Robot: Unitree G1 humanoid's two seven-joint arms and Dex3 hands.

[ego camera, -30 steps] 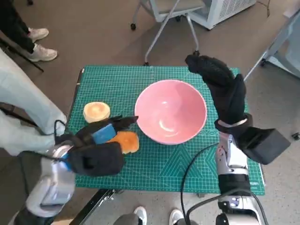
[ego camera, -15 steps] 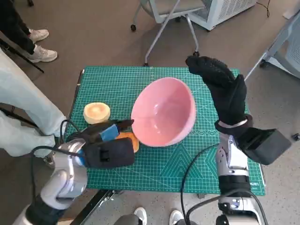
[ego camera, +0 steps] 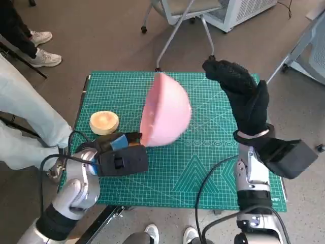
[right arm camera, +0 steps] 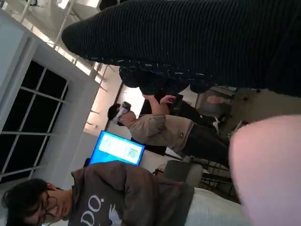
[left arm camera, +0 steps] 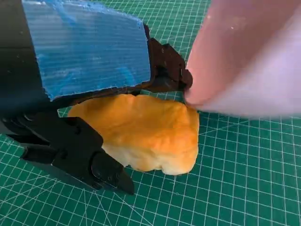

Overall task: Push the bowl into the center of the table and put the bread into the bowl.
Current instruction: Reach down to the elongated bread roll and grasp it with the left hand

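Bread (left arm camera: pixel 141 134) under left hand (left arm camera: pixel 87 61), bowl (ego camera: pixel 163 109) tipped

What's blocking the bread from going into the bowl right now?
The bowl itself: it is tipped up on edge, underside facing the camera, its lower rim at the left hand over the bread. Nothing else visibly blocks.

The bowl (ego camera: pixel 165 113) was pink, the bread (left arm camera: pixel 141 132) orange-yellow. Under them, the mat (ego camera: pixel 213 162) was green with a pale grid.
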